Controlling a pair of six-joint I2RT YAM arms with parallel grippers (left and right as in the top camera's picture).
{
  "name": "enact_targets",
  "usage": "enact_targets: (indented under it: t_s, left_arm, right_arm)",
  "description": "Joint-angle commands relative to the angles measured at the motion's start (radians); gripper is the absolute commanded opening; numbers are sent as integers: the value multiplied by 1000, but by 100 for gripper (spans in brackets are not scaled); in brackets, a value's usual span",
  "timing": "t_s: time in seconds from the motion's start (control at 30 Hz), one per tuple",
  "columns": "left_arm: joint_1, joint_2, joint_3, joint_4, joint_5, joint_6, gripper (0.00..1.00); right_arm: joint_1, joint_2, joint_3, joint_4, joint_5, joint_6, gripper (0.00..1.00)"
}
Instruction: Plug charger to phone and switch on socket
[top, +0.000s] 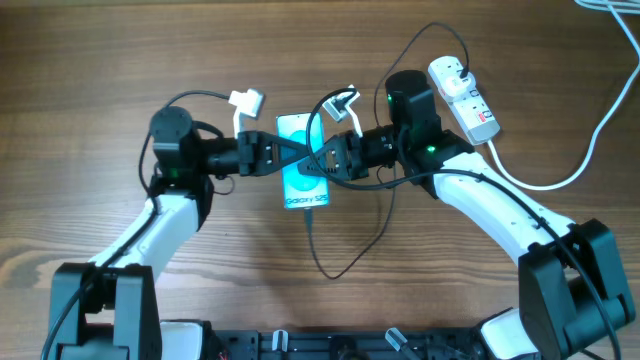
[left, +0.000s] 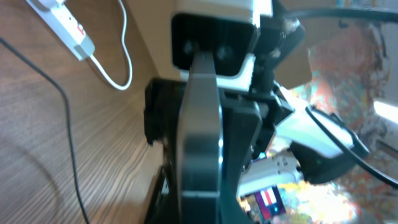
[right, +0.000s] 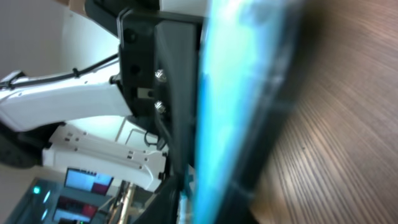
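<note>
Item: phone (top: 305, 172), screen up at mid-table (top: 100, 60), left edge pinched by the closed left tool (top: 283, 152); right tool (top: 328, 163) at its right edge, opening unclear; charger (top: 330, 274) cable meets the phone's near end, so seat the connector squarely before switching the socket (top: 466, 98).

The wooden table (top: 100, 60) carries the socket (top: 465, 98) at its far right. A thick white lead (top: 600, 130) trails from the socket across the wood to the right edge. The charger (top: 345, 262) cable lies looped near the centre.
</note>
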Motion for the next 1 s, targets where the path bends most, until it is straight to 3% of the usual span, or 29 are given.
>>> enact_targets:
  t_s: [0.0, 0.3, 0.5, 0.7, 0.83, 0.97]
  left_arm:
    - [89, -4, -5, 22, 108, 23, 4]
    - [178, -3, -5, 15, 84, 22, 4]
    - [140, -3, -5, -210, -202, 25, 4]
    - [2, -3, -3, -307, -391, 53, 4]
    - [-126, 9, 32, -310, -431, 55, 4]
    - [-224, 34, 111, -393, -451, 140, 4]
  right_arm:
    - [-6, -16, 34, -47, 58, -45, 25]
    - [-6, -18, 34, -273, 164, -203, 34]
    - [-37, -72, 34, -358, 337, -228, 39]
    - [-145, -248, 34, -518, 561, -227, 49]
    - [-187, -383, 34, -662, 803, -227, 49]
    - [-187, -487, 34, -777, 1000, -227, 54]
